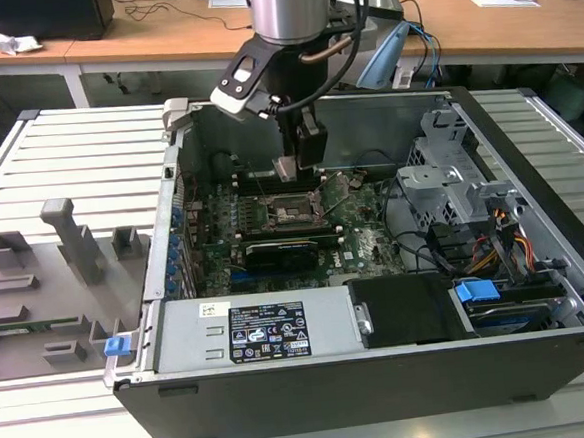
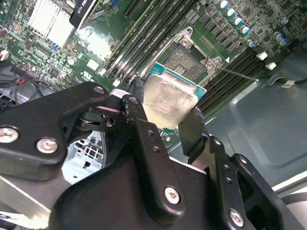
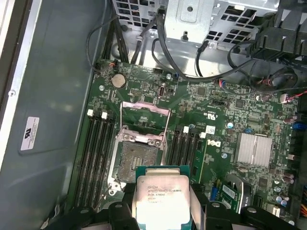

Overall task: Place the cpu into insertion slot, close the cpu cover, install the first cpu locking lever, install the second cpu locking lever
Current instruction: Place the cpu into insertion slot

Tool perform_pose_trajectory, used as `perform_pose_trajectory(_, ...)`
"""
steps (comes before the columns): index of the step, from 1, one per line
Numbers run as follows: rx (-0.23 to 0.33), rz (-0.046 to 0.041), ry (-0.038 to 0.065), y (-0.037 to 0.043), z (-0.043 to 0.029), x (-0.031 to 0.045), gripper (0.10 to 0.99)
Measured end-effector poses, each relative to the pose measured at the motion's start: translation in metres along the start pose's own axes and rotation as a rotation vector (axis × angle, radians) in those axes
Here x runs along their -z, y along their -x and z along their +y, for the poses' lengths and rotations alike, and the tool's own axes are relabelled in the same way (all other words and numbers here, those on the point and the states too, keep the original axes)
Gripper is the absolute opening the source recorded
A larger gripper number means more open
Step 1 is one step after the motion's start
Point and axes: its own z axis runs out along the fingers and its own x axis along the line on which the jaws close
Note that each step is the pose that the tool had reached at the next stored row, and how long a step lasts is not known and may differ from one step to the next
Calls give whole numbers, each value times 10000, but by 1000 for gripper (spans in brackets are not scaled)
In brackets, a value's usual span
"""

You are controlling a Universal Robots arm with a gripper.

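Wooden desks (image 1: 520, 33) behind, white slatted table (image 1: 77, 154) underneath

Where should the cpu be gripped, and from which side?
By two opposite edges of the cpu, from above its metal top, as the gripper holds it. It is thin and flat, and its underside must stay free for the insertion slot.

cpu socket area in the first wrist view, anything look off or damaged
Nothing stands out. The cpu is held between the jaws near the empty insertion slot. The cpu cover stands open, which fits a chip not yet seated. No damage or loose parts are visible.
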Motion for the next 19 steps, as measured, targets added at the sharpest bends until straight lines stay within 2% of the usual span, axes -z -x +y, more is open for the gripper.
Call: perform_pose_trajectory(19, -332, -28, 2, 2, -9, -112, 529)
